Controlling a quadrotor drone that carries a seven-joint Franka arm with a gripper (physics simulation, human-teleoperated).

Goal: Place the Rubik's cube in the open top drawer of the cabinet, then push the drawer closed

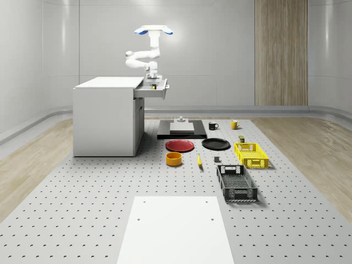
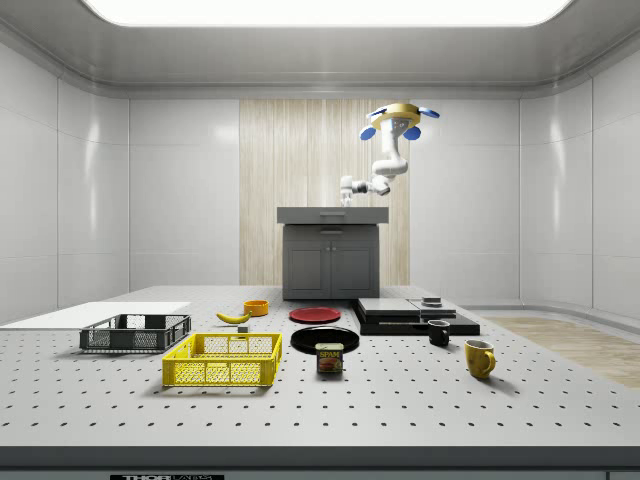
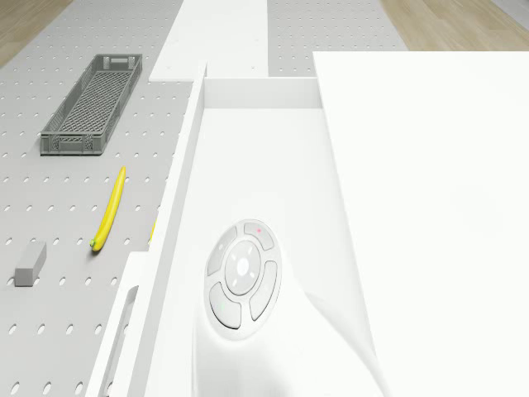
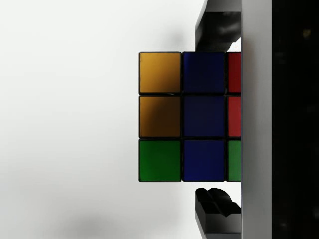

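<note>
Rubik's cube (image 4: 182, 117): fills the middle of the wrist view, orange, blue, red and green stickers showing, one black finger (image 4: 219, 30) just beside one face and another beside the opposite face; whether the pads press it or stand off cannot be told. White drawer floor lies behind it

Gripper (image 1: 153, 83): down inside the cabinet's open top drawer (image 1: 157, 92), cube between its fingers

Arm (image 1: 138, 57): white, bent, hanging from the drone to the drawer

Drone (image 1: 153, 29): hovering above the gripper, over the drawer beside the cabinet top

Cabinet (image 1: 105, 116): white in the whole-scene view, its body beside and below the gripper, drawer pulled out

Floor items, all well below the gripper and apart from it: red plate (image 1: 180, 146), black plate (image 1: 215, 144), orange bowl (image 1: 174, 159), banana (image 3: 110, 211), yellow crate (image 1: 251, 155), grey crate (image 1: 237, 183), black mug (image 1: 213, 126), yellow mug (image 1: 234, 125)
</note>
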